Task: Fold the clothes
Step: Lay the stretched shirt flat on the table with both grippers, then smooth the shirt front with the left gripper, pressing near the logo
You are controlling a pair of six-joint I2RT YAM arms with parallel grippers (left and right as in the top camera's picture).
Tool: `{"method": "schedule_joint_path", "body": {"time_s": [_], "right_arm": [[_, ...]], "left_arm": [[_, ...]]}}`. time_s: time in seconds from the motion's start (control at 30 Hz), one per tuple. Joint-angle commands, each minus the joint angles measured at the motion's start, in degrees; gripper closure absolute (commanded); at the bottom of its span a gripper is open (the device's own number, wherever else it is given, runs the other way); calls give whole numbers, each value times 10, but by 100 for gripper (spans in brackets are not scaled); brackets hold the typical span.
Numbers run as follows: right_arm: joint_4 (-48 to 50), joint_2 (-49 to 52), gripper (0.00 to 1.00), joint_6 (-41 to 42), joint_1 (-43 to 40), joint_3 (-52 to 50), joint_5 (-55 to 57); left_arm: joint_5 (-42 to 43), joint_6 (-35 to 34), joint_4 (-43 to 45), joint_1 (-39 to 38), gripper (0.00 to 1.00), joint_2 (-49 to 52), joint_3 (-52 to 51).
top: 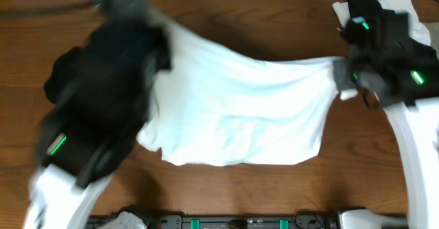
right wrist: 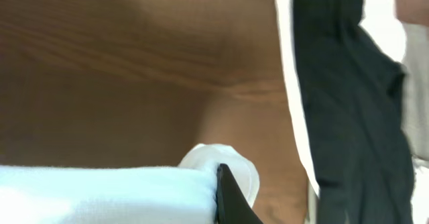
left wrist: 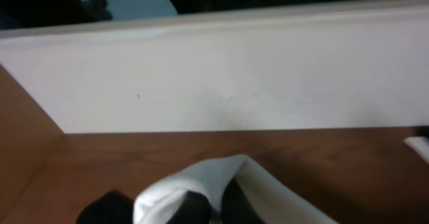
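I work over a brown wooden desk with visible grain. In the left wrist view a plain white wall panel stands right along the desk's far edge, with dark room above it.

The white T-shirt is held up in the air over the middle of the desk. Its body is mostly flat and its lower hem is near the near edge. No print shows on the side facing up.

My left gripper is close to the far edge, towards the far left corner. Its fingers are pressed together on one corner of the shirt, and white cloth bunches over them. The left arm is motion-blurred from overhead.

My right gripper is near the right edge, pinching the opposite corner. A black finger bears against rolled white fabric. Between the two grips the shirt's upper edge sags in a shallow curve.

A pile of other clothes sits in the far right corner, just beside the right gripper. The right wrist view shows a black garment lying over white ones.

A dark mass near the left edge is too blurred for me to tell cloth from arm.

Bare wood shows along the far edge between the grippers. More shows in a strip between the hem and the near edge, and to the right of the shirt's lower half.
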Motion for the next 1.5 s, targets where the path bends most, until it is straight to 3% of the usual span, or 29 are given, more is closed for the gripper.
{"method": "schedule_joint_path", "body": {"time_s": [0.0,0.1,0.2,0.3,0.4,0.53,0.7,0.83,0.97,1.13,1.47], "right_arm": [[55,59,99,-19,-24,2,-17],[142,106,99,33,-47,26,16],[168,122,98,59,-74,101,26],[157,121,98,59,-89,175,26],[102,121,97,59,-95,234,25],[-19,122,96,59,-94,241,8],[-128,123,96,59,-94,172,3],[-173,123,95,59,-94,93,-7],[-176,123,94,46,-94,12,-6],[-173,123,93,39,-94,-53,7],[-175,123,78,39,-94,-78,22]], "left_arm": [[8,36,65,40,94,89,3],[25,114,190,76,94,162,4],[23,202,311,102,94,205,24],[24,209,332,118,94,205,72],[25,193,277,123,94,193,118],[84,134,88,110,94,167,123],[239,45,-166,102,94,174,111],[327,32,-271,102,94,184,71],[384,33,-296,102,94,186,4],[391,32,-310,102,94,187,-70],[489,33,-344,102,93,187,-145]]}}
